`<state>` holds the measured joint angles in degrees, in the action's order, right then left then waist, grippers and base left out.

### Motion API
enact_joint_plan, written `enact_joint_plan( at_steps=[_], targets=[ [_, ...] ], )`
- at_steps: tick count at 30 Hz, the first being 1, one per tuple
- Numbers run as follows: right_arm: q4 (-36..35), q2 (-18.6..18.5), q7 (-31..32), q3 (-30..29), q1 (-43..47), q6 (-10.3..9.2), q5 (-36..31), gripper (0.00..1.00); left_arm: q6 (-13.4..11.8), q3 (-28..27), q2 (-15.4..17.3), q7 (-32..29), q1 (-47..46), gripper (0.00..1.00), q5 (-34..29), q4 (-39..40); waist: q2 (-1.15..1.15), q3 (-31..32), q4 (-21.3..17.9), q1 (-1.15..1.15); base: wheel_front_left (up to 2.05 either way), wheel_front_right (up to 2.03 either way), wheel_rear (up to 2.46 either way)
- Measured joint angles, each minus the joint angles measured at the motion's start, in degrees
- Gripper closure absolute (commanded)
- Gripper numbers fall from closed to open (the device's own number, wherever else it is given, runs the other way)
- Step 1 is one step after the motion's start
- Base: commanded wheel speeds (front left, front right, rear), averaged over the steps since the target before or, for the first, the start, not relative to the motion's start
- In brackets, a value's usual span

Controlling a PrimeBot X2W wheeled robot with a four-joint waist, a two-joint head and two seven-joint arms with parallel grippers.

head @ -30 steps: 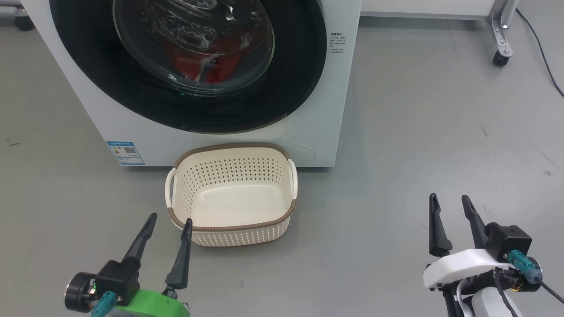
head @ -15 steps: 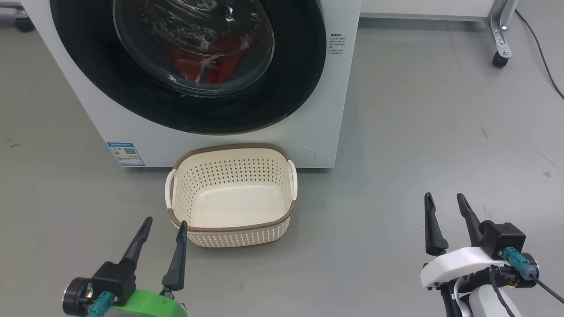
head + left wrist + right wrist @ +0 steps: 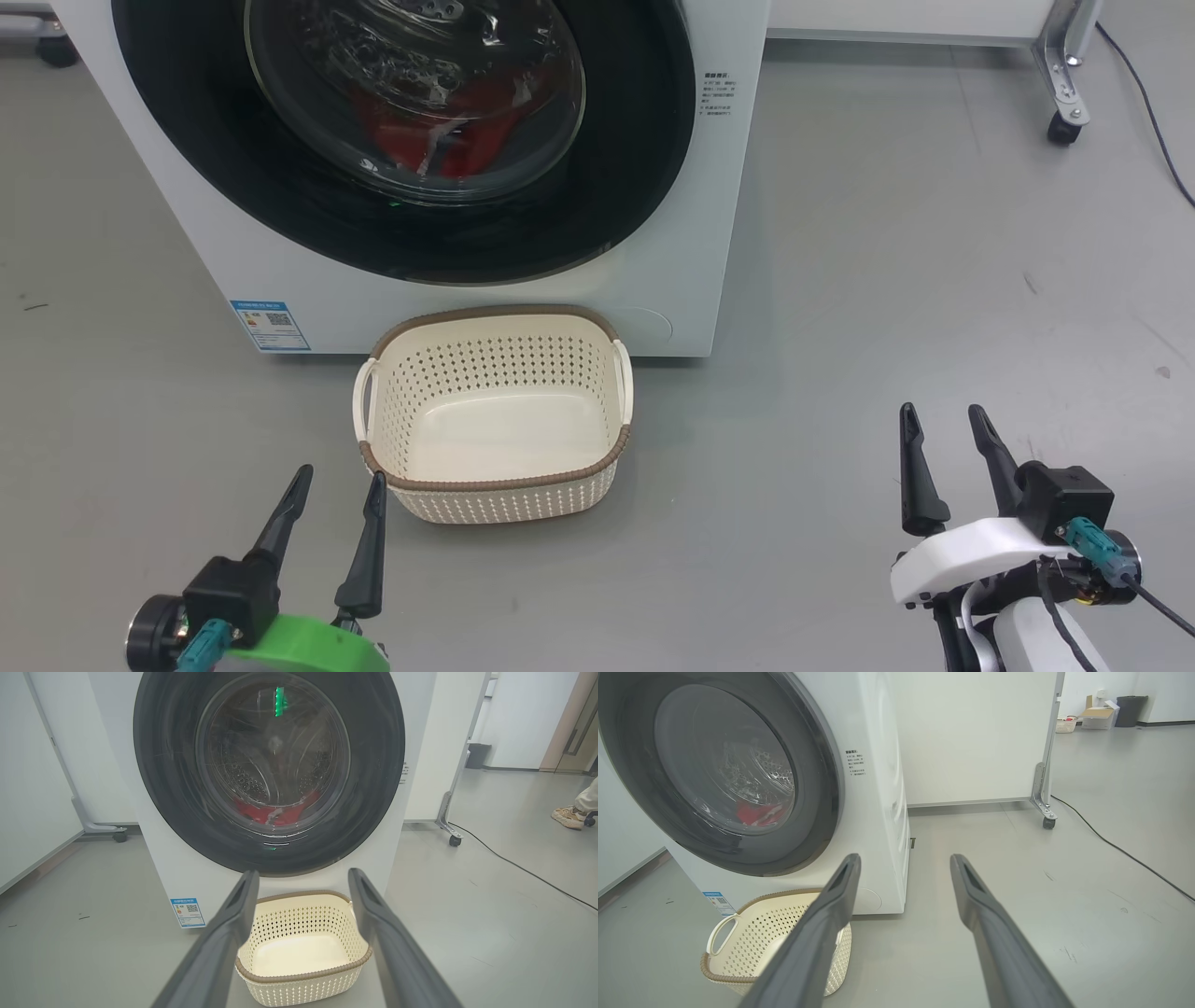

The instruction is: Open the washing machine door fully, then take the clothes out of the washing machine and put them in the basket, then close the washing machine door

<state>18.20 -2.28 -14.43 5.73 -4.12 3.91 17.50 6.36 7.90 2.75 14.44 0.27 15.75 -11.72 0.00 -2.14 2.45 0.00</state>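
Note:
The white washing machine (image 3: 709,233) stands ahead with its round black-rimmed door (image 3: 635,159) shut. Behind the glass lie the red clothes (image 3: 467,121), also seen in the left wrist view as red clothes (image 3: 254,812) low in the drum. On the floor against the machine's front sits the cream basket (image 3: 495,485), with nothing in it. My left gripper (image 3: 338,485) hovers open just left of the basket's near corner. Well to the right of the basket, my right gripper (image 3: 941,415) is open over bare floor.
A white panel on a wheeled metal leg (image 3: 1062,93) stands to the right of the machine, with a black cable (image 3: 1153,112) trailing over the grey floor. A person's shoe (image 3: 567,816) shows at the far right of the left wrist view.
My left gripper has slid back and slightly left, away from the basket's corner. The right gripper has shifted a little left. Both stay open.

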Motion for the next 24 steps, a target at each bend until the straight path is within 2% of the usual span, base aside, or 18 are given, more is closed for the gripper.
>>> enact_joint_plan(
  at_steps=[16,17,18,19,24],
  targets=[
    [0.1,0.0,0.0,0.1,-0.1,0.08,-0.2,0.0,0.0,0.0,0.0,0.0,-0.1,0.0,0.0,-0.4,0.0,-0.2,0.5,0.0,0.0,0.0,0.0],
    [0.2,0.0,0.0,0.1,-0.1,0.15,-0.3,0.1,0.0,0.0,0.0,0.0,-0.1,0.0,0.0,-0.4,0.0,-0.2,0.5,0.0,0.0,0.0,0.0],
    [0.2,0.0,0.0,0.2,-0.1,0.27,-0.4,0.58,0.0,0.0,0.0,0.0,-0.1,0.0,0.0,-0.4,0.0,-0.3,0.5,0.0,0.0,0.0,0.0],
    [0.3,0.0,0.0,0.2,-0.1,0.55,-0.4,1.0,0.0,0.0,-0.1,0.0,-0.1,0.0,0.0,-0.4,0.0,-0.3,0.5,0.0,0.0,0.0,0.0],
    [0.1,0.0,0.0,0.2,-0.2,0.73,-0.3,1.0,0.0,0.5,-0.1,0.0,-0.2,0.0,0.4,-0.4,0.0,-0.9,0.8,0.0,0.0,0.0,0.0]
  ],
)
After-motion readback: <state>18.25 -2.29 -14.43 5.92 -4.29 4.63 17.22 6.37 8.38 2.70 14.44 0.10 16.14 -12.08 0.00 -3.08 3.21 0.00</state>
